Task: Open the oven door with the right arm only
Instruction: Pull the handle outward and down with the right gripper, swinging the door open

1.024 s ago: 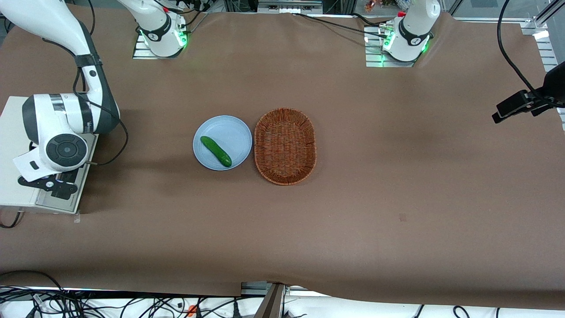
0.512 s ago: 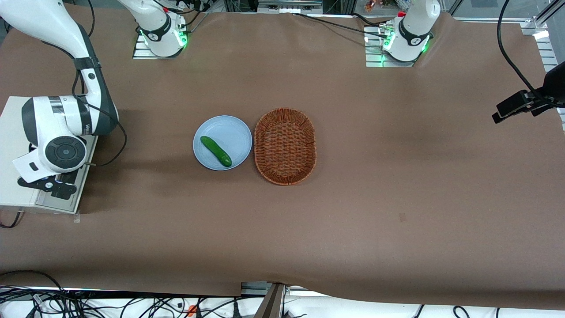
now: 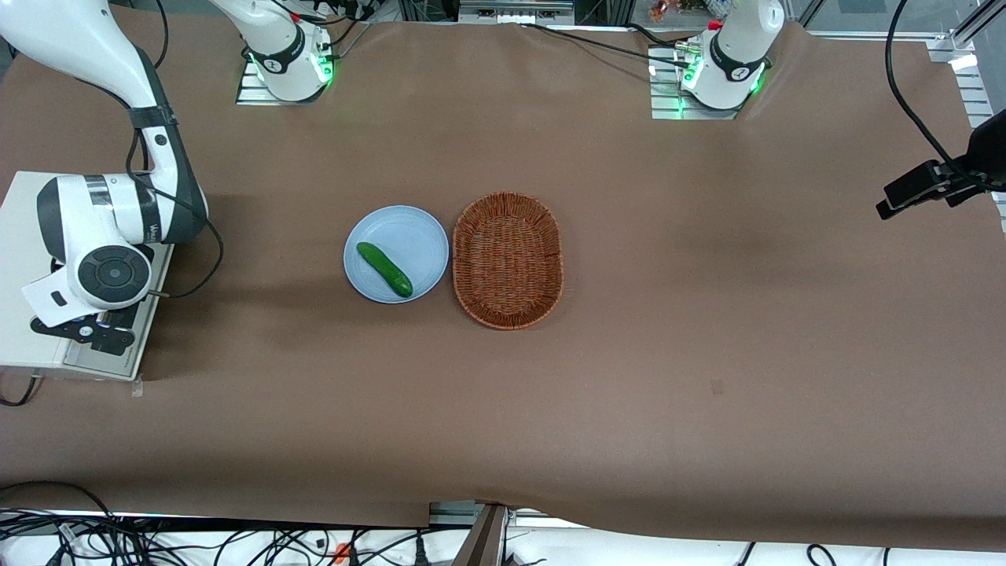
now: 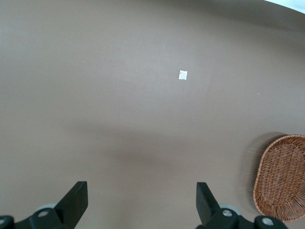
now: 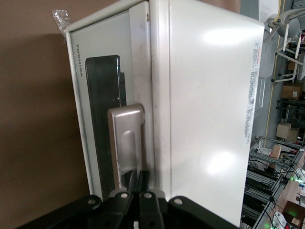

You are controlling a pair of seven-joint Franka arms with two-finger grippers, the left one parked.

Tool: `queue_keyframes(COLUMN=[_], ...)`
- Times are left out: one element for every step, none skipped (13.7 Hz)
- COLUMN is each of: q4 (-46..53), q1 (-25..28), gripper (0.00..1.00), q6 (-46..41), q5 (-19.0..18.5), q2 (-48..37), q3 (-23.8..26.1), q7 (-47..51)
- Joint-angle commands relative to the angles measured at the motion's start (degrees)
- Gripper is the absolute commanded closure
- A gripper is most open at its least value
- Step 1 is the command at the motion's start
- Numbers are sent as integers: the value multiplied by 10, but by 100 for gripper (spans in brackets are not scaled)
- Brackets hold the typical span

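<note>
Gripper of the right arm hangs right at the end of the silver handle on the oven door. Its two black fingers are pressed close together, a narrow pinch with nothing I can see held between them. I think it sits there so it can catch the handle and pull, since that is the only part of the door that sticks out.

The door is shut flat against the white oven, so the opening has not begun. The oven stands at the working arm's end of the table, about halfway up the front view, with the big white arm bent over it and hiding most of it.

In the middle of the front view a pale blue plate holds a green cucumber. A brown woven basket sits just beside the plate. Both lie well apart from the oven, so they should not get in the way.

The table has a plain brown cover. A tiny white scrap lies on it. Black cables tangle along the bottom edge of the front view. The room past the oven shows metal shelves.
</note>
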Motion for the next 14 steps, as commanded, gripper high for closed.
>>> queue_keyframes(q4=[-17,-21,-21,-21,-21,-21,-21,-21,-21,-21,-21,-21,-21,-21], q1=[-1,1,2,2,2,2,2,2,2,2,2,1,1,1], gripper=[100,100,100,100,100,100,100,100,100,100,100,100,100,100], q6=[13,14,15,18,23,23,23,23,27,36,46,57,65,69], q5=[-4,-1,4,19,32,40,48,55,59,60,65,67,67,68], q2=[1,0,0,0,0,0,0,2,6,10,18,24,30,35], q3=[8,12,13,19,21,23,26,30,31,31,31,30,30,30], q7=[34,44,46,46,46,46,46,46,46,46,46,46,46,46])
